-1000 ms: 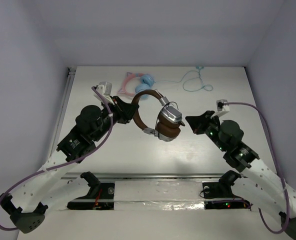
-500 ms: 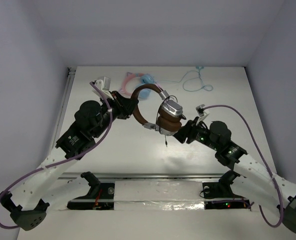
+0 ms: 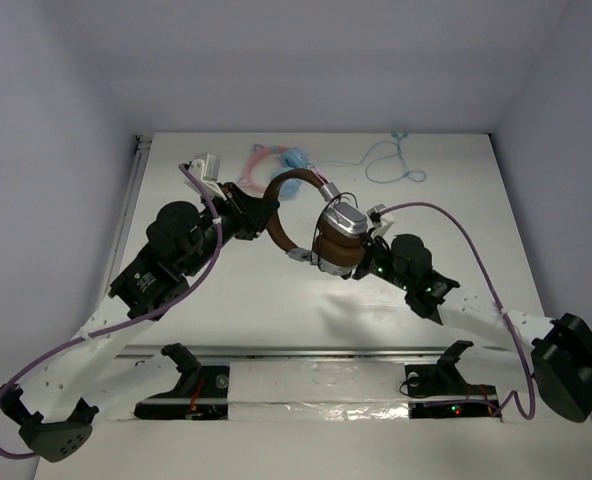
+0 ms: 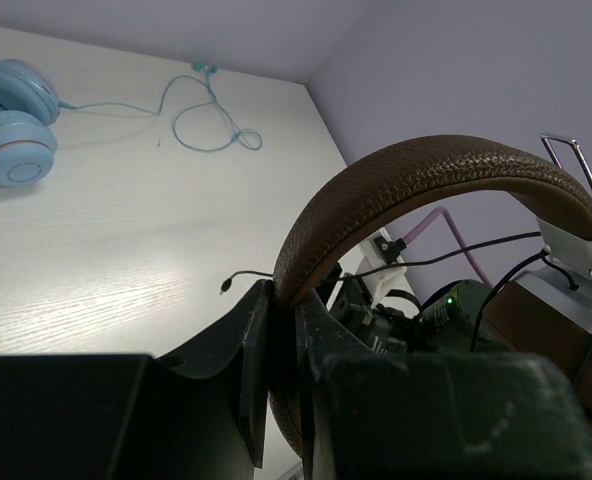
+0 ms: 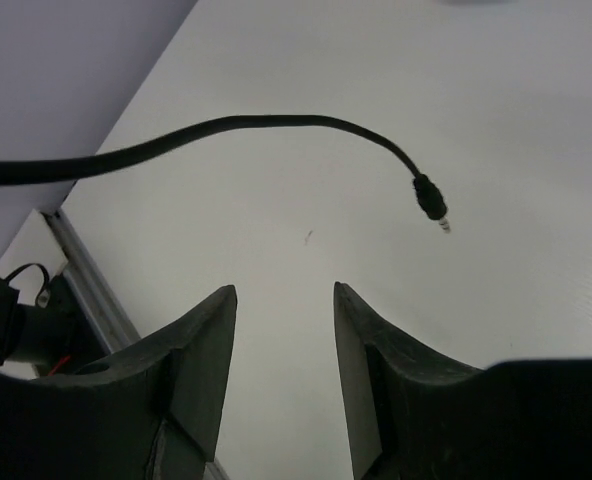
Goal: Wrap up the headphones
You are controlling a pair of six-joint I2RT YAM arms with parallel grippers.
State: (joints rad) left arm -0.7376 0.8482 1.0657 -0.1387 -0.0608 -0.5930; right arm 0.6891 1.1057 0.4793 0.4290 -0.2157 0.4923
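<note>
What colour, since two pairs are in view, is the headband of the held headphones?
Brown, leather-grained; the headband shows best in the left wrist view.

From the lower left of the overhead frame the left arm [image 3: 166, 262] rises and folds at the elbow toward the centre. The left gripper [image 3: 260, 214] is pinched tight on the headphones [image 3: 344, 220] at the headband (in the wrist view the band sits wedged between its dark fingers [image 4: 241, 350]). The right arm [image 3: 446, 295] lies low and nearly straight from the lower right corner toward the middle. The right gripper [image 3: 366, 262] has its jaws parted, with nothing between them.
</note>
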